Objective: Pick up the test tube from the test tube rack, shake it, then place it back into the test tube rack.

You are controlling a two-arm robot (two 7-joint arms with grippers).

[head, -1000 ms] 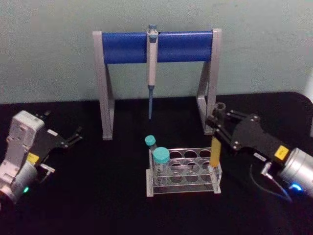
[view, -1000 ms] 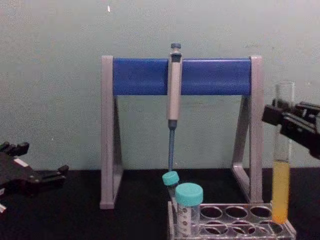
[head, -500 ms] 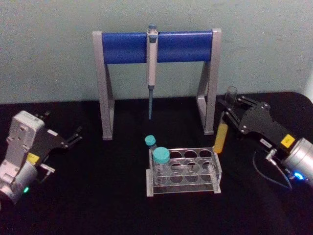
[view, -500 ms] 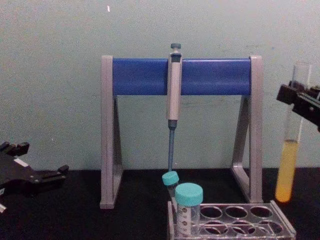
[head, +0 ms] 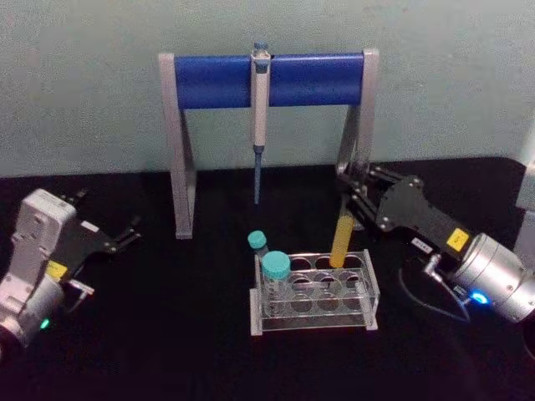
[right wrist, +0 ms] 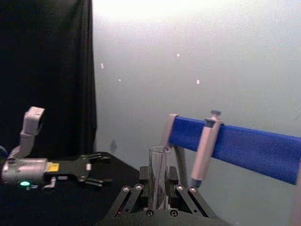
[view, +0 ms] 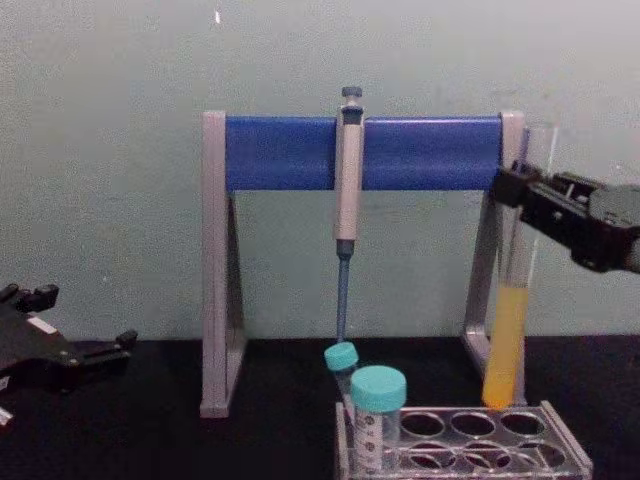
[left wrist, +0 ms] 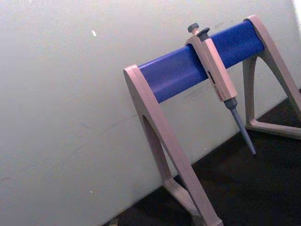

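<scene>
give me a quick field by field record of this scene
test tube rack: holds two teal-capped vials at its left end
test tube: yellow-orange liquid, slightly tilted, bottom just over the rack's back row
right gripper: shut on the tube's upper part
left gripper: open, parked at the left, away from the rack
pipette: hangs on the stand behind

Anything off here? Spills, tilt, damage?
No spill or damage visible. The tall clear glass test tube with yellow liquid leans in the right gripper over the clear plastic rack; the smaller teal-capped vial leans too.

Black table point(head: 167, 342), test tube rack point(head: 318, 306), pipette stand point(head: 209, 81)
</scene>
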